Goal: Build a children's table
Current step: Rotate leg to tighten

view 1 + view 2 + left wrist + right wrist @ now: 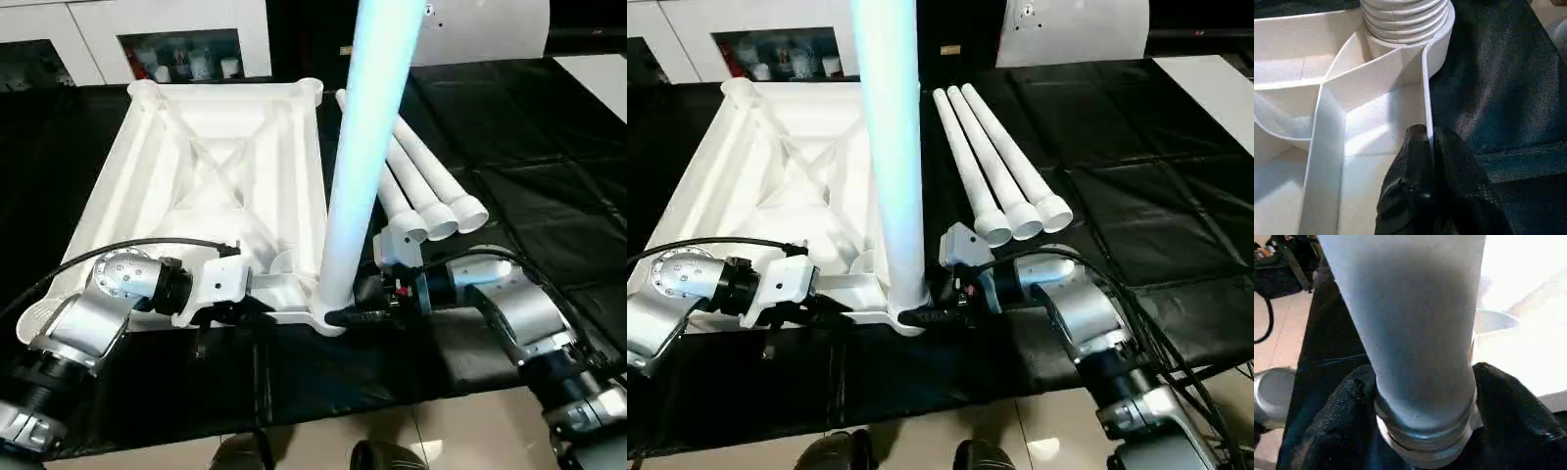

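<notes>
1. Black cloth (509,147) covers the work surface, with a white cabinet (127,34) behind it.
2. At left, the left gripper (1429,142) pinches the near rim of the upturned table top (216,166), its fingers closed on the thin wall.
3. One leg (367,147) stands upright in the top's near right corner socket.
4. The right gripper (1425,382) straddles that leg's base, a black finger touching either side.
5. Three spare legs (994,162) lie side by side on the cloth, right of the top.
</notes>
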